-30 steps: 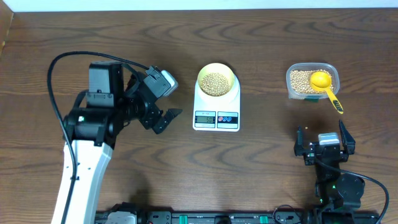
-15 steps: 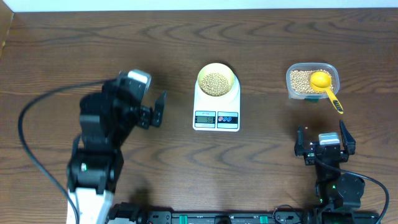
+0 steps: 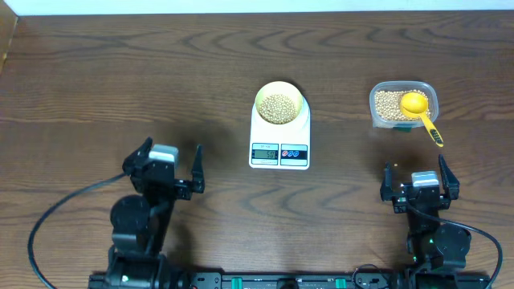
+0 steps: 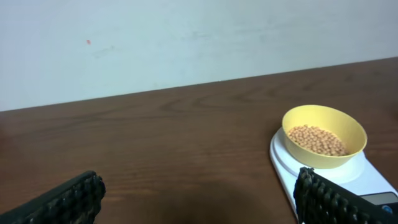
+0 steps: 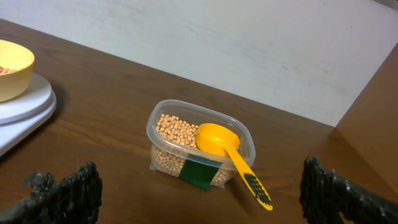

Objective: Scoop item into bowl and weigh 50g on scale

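My left hand and right hand gape empty. The soybeans are light, loose rollers; I'd pinch the yellow scoop by its stiff handle, upper right.

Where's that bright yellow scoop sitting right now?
In the overhead view the yellow scoop is on the right, its cup resting on the beans in the clear tub, handle poking over the rim, right of the scale.

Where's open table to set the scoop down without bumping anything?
Bare wood runs between the scale and the tub, and widely left of the scale, beyond the left gripper. It is tighter in front of the tub, where the handle of the scoop juts toward the right gripper.
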